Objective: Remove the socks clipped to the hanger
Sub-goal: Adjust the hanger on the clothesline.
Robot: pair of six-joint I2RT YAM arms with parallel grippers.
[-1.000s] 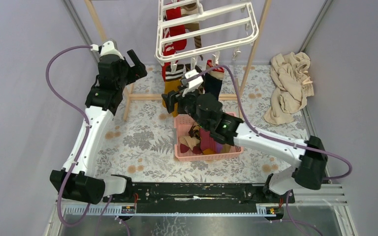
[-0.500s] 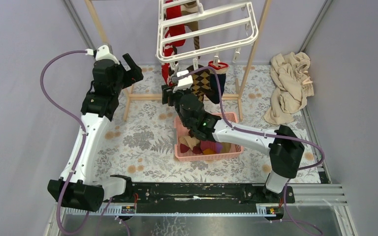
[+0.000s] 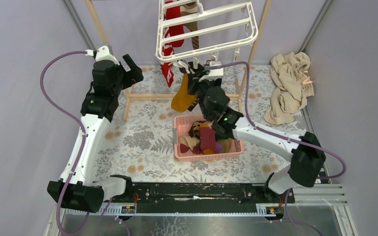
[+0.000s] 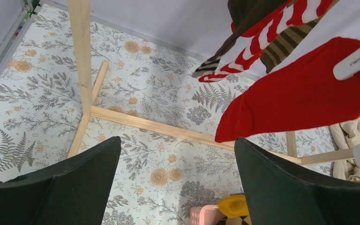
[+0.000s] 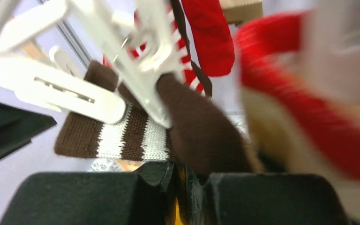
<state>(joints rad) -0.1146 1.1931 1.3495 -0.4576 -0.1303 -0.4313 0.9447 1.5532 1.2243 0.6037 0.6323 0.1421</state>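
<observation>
Two grippers on record: the right gripper (image 5: 187,182) is pinching its fingers nearly together on a brown sock (image 5: 201,131) with a mustard foot, just under a white clip (image 5: 143,61) of the hanger (image 3: 211,30), which is hanging over the table's far side, beyond the pink basket (image 3: 206,156). The left gripper (image 4: 176,150) is standing wide apart, holding nothing, near a red sock (image 4: 300,98) and the wooden frame (image 4: 80,56).
</observation>
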